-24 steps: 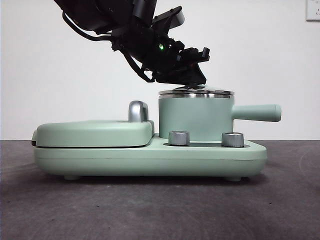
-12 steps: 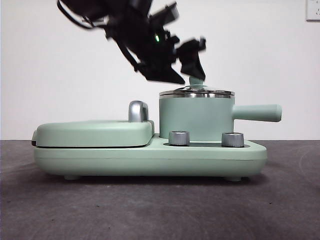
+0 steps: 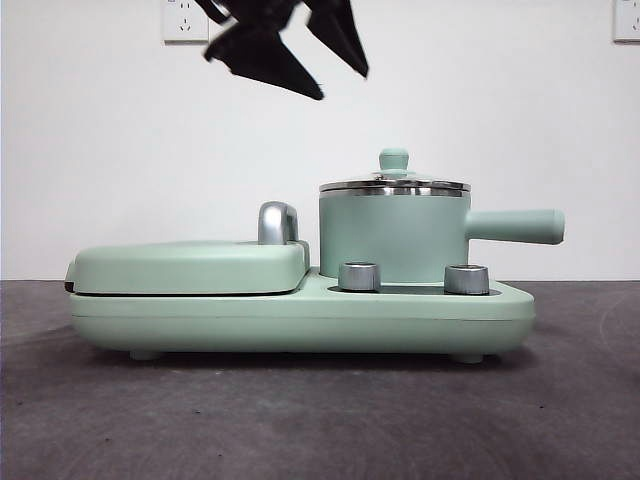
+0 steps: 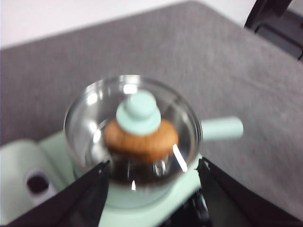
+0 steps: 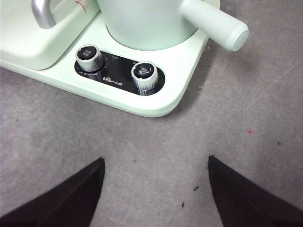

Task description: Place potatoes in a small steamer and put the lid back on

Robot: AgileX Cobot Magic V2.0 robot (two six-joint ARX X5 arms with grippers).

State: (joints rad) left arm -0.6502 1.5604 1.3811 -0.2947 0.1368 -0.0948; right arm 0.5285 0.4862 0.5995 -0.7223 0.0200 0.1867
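The small mint-green steamer (image 3: 392, 237) stands on its base with the handle (image 3: 515, 226) pointing right. The clear glass lid (image 3: 394, 184) with its mint knob (image 4: 138, 112) rests on the steamer's rim. Through the glass I see the orange-brown potato (image 4: 163, 142) lying inside the pot. My left gripper (image 3: 325, 60) hangs open high above and left of the lid, holding nothing; its jaws (image 4: 151, 189) frame the pot from above. My right gripper (image 5: 154, 189) is open over the bare table in front of the steamer (image 5: 142, 23), also holding nothing.
The flat mint-green grill plate (image 3: 190, 268) with a chrome handle (image 3: 278, 223) sits left of the pot on the same base (image 3: 300, 320). Two steel dials (image 3: 359, 276) (image 3: 466, 279) face the front. Grey table surface surrounds the appliance.
The left gripper has let go of the lid's knob and risen up and to the left, away from the pot. The lid stays seated on the steamer.
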